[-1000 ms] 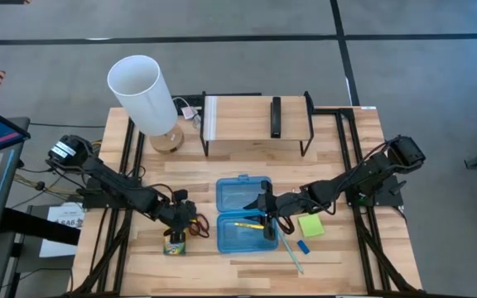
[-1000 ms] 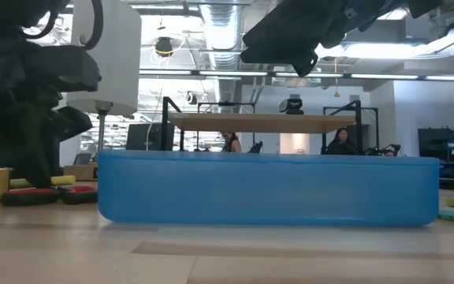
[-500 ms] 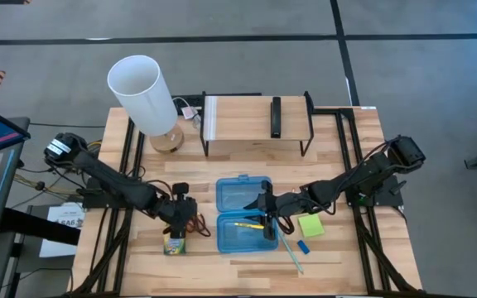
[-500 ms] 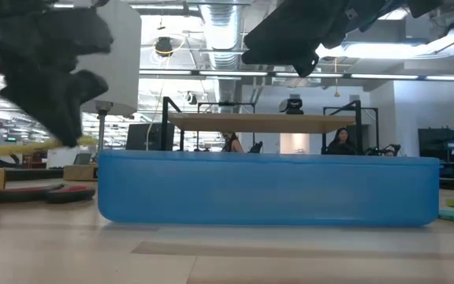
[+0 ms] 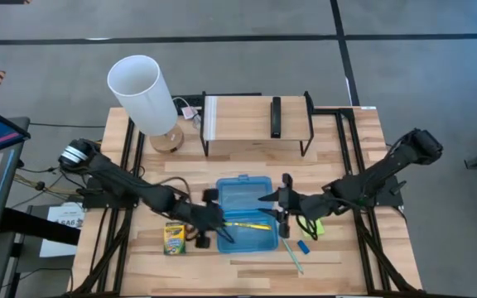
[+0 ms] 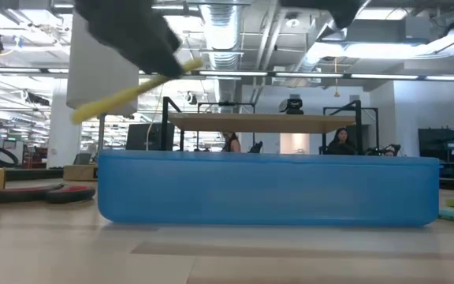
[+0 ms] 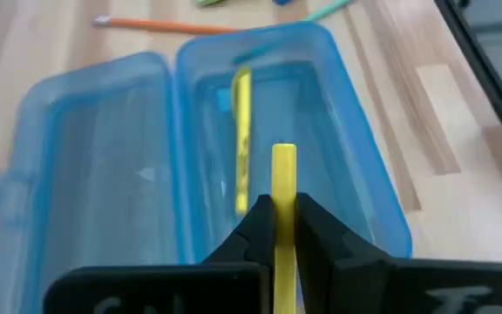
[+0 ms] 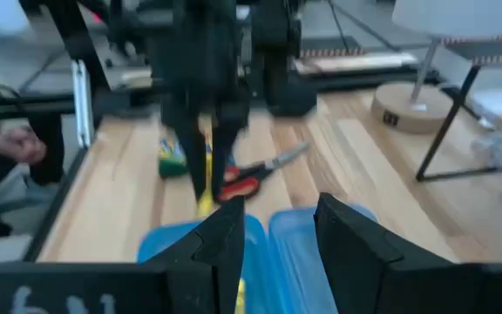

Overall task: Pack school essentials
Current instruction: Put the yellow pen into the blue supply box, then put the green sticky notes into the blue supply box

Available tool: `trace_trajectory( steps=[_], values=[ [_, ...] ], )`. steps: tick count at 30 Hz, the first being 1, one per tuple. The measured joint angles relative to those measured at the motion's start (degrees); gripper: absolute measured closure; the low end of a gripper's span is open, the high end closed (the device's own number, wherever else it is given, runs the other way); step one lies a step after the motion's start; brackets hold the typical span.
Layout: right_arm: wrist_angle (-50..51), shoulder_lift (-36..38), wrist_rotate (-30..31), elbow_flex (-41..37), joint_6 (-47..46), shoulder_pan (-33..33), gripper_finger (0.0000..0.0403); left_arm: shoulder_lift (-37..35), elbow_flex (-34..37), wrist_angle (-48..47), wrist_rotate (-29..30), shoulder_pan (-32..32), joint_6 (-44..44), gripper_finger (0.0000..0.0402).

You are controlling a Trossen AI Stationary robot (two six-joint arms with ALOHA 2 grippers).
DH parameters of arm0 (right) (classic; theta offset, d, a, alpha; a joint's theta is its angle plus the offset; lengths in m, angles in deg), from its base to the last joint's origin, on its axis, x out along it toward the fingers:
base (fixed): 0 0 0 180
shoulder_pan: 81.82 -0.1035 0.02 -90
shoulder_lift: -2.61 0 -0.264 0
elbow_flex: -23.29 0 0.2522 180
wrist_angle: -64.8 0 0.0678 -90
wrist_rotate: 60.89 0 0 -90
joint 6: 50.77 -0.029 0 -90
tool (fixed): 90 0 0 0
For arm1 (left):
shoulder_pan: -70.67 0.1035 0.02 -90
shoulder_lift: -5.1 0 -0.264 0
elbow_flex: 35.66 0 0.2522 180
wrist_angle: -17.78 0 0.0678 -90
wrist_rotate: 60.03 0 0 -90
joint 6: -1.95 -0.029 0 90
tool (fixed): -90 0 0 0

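Gripping a yellow marker, the left claw hung over the blue case; the right claw waited open, empty.

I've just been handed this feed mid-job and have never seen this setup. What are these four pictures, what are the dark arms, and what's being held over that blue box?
You are looking at two dark robot arms at a wooden table, each ending in a two-finger gripper. One picture looks straight down from above, one looks level across the tabletop, and the other two come from a camera on each wrist.

The left gripper is shut on a yellow marker and holds it above the open blue case. Another yellow marker already lies inside the case. The right gripper is open and empty, by the case's right side.

Still on the table: the crayon box and red-handled scissors left of the case, and an orange pencil, teal pen, small blue eraser and lime sticky-note pad to its right.
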Motion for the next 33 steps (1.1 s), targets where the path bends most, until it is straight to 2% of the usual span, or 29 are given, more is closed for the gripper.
trace_trajectory(
  steps=[8,12,18,21,28,33],
  values=[
    [3.21,-0.65,2.46,-0.12,-0.45,-1.75,0.0244,14.70,-13.55,-0.45,-4.85,1.65,-5.56,0.0401],
    [4.70,0.15,3.15,-0.10,-1.14,-2.18,0.0244,18.01,-15.54,0.73,-7.06,2.87,-6.28,0.0400],
    [4.92,1.03,3.51,-0.01,-1.90,-2.49,0.0244,18.73,-15.73,3.09,-9.87,4.20,-2.81,0.0392],
    [5.62,1.03,3.64,-0.03,-2.38,-2.45,0.0244,18.73,-15.73,3.05,-9.80,4.34,-1.50,0.0365],
    [5.57,1.03,3.62,-0.03,-2.59,-2.45,0.0244,18.41,-15.73,3.02,-8.29,4.37,-2.80,0.0275],
    [6.55,1.03,3.61,-0.03,-3.19,-2.45,0.0244,15.73,-15.46,3.31,-7.38,4.04,-4.23,0.0250]
  ],
)
